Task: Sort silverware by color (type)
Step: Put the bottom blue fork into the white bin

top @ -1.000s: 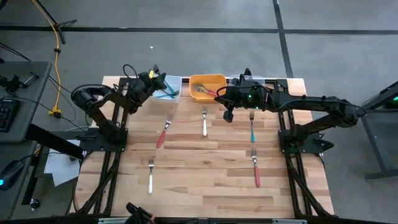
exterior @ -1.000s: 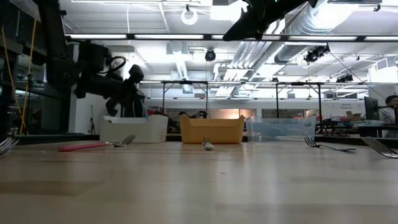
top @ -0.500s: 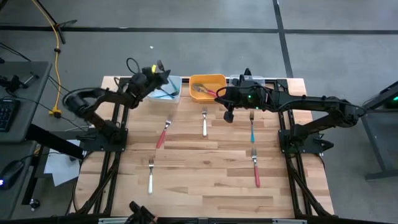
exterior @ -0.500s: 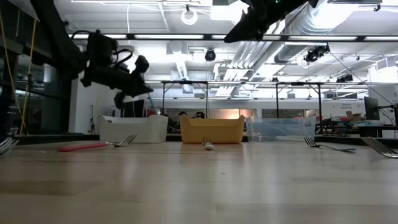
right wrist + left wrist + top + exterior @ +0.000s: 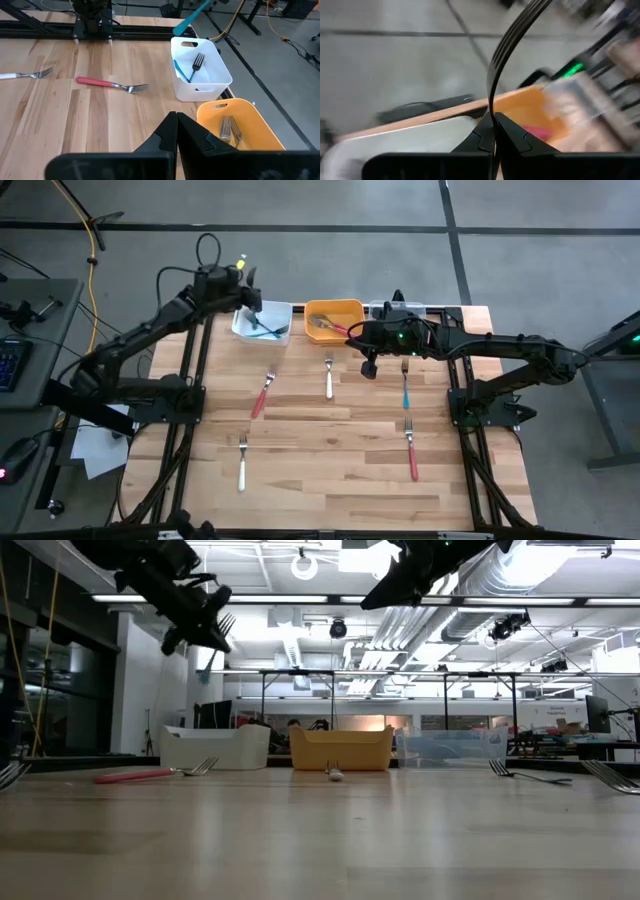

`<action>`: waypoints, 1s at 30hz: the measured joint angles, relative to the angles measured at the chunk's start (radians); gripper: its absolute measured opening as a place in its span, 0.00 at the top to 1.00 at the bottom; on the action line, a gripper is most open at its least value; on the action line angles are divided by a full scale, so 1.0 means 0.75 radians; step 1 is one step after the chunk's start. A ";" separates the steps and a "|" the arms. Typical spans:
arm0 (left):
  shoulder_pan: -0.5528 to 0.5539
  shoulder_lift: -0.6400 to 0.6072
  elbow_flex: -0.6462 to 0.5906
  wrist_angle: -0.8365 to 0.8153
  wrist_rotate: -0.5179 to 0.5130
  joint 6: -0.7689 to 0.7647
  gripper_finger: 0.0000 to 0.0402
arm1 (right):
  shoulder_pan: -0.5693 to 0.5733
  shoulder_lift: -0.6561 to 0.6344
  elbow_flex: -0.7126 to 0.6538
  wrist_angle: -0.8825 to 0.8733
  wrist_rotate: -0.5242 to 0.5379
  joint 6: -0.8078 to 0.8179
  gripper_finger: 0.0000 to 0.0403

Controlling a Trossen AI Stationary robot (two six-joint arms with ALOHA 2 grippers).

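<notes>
From above, the left claw (image 5: 243, 280) hangs over the rear edge of the pale planked wooden worktop (image 5: 330, 470), just beside the white rectangular bin (image 5: 263, 322), its fingers pressed together on a blue-handled fork (image 5: 252, 300). The right claw (image 5: 368, 366) hovers shut and empty in front of the orange bin (image 5: 333, 318). Just beside it lie a white-handled fork (image 5: 328, 378) and a teal-handled fork (image 5: 405, 384); farther off lie a red-handled fork (image 5: 262, 394), another red one (image 5: 411, 450) and a second white one (image 5: 241, 463).

At worktop height, the left claw (image 5: 205, 632) is raised high, slim metal tines (image 5: 224, 623) jutting from it. Well below stand the matte white bin (image 5: 215, 747), the orange bin (image 5: 341, 749) and a clear plastic bin (image 5: 452, 747).

The left wrist view shows the dark fingers (image 5: 487, 135) clamped on a curved, shiny fork (image 5: 507, 42).

The right wrist view shows its claw (image 5: 176, 131) closed; beyond it the glossy white bin (image 5: 201, 69) holds a blue-handled fork (image 5: 181, 69) with its tines up against the wall.
</notes>
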 joint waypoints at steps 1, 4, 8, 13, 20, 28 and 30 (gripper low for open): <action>0.020 0.002 -0.006 0.029 0.028 -0.063 1.00 | 0.000 0.000 0.000 0.000 -0.003 -0.003 1.00; 0.060 0.055 -0.030 -0.003 0.034 -0.138 1.00 | 0.000 0.000 0.000 0.001 -0.016 -0.009 1.00; 0.132 0.158 -0.022 -0.116 0.012 -0.157 1.00 | 0.000 0.000 0.000 0.004 -0.050 -0.022 1.00; 0.133 0.253 -0.048 0.167 -0.100 -0.350 0.98 | 0.000 0.000 0.000 0.004 -0.059 -0.028 1.00; 0.038 0.434 -0.126 0.379 -0.225 -0.498 0.95 | 0.000 0.000 0.000 0.006 -0.059 -0.049 1.00; -0.005 0.493 -0.164 0.512 -0.259 -0.553 0.95 | 0.000 0.000 0.000 0.006 -0.059 -0.059 1.00; -0.007 0.493 -0.164 0.495 -0.268 -0.515 0.94 | 0.000 0.000 0.000 0.006 -0.059 -0.059 1.00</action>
